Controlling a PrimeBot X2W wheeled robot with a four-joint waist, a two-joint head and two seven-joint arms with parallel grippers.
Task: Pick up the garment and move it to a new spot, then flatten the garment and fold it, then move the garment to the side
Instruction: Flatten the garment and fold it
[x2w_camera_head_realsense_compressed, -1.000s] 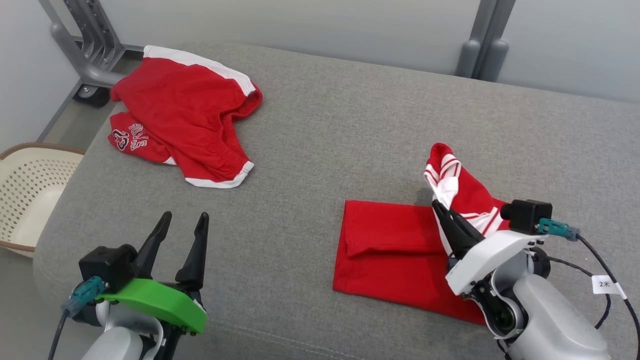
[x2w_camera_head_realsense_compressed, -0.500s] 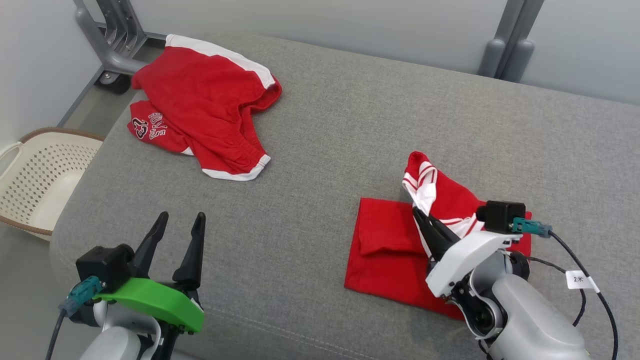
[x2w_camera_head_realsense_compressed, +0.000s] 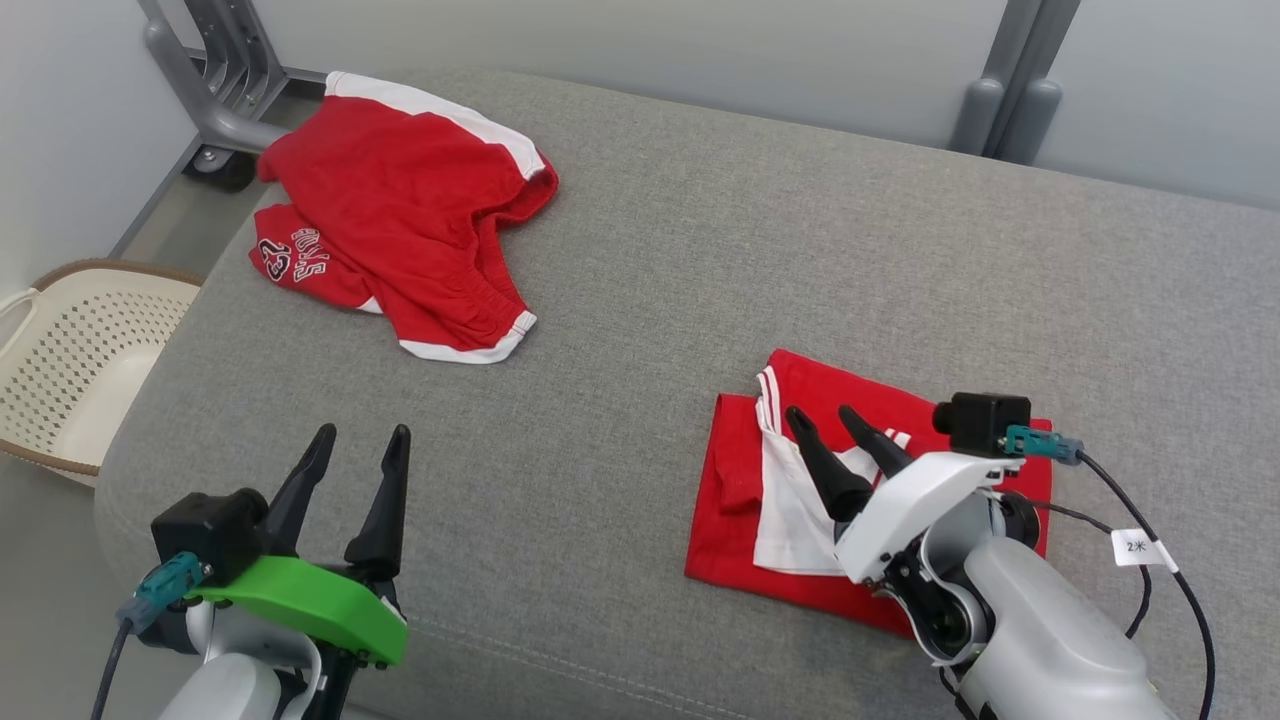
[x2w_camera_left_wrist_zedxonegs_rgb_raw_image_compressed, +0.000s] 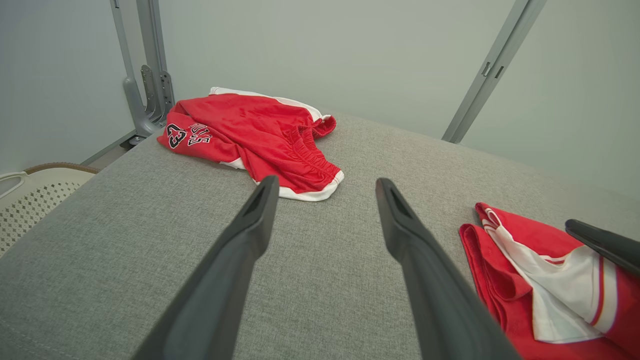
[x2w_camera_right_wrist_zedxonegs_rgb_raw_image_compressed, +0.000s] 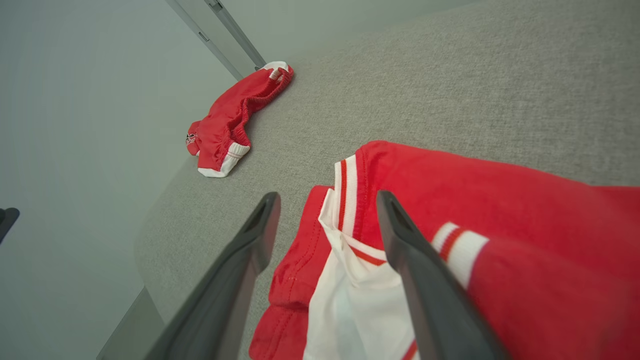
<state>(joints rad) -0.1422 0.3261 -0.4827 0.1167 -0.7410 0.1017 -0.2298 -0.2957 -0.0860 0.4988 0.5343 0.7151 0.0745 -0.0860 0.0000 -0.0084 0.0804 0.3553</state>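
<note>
- The garment is a pair of red shorts with white striped trim. It lies folded into a rough rectangle on the grey cushion, near the front edge on the robot's right.
- The right gripper sits directly over it with its fingers spread apart and nothing between them. In the right wrist view the white panel and striped hem lie loose between and beneath the fingers.
- The left gripper hangs wide open and empty over bare cushion, well apart from the garment.
- The cloth looks light, thin and limp, with no stiffness to hold its shape. The top flap rests uneven, and its white side panel is rumpled rather than flat.
- It will probably drape and sag when lifted, and a pinch on one layer alone would likely pull the fold open.
- The best hold seems to be the thick folded edge on the garment's left side, where the layers stack. The fingers should close deep enough there to catch all the layers.
- Sliding it along the cushion risks dragging, because the weave looks grippy.
- A second pair of red shorts lies crumpled at the far left corner, and a basket stands beside the cushion.
</note>
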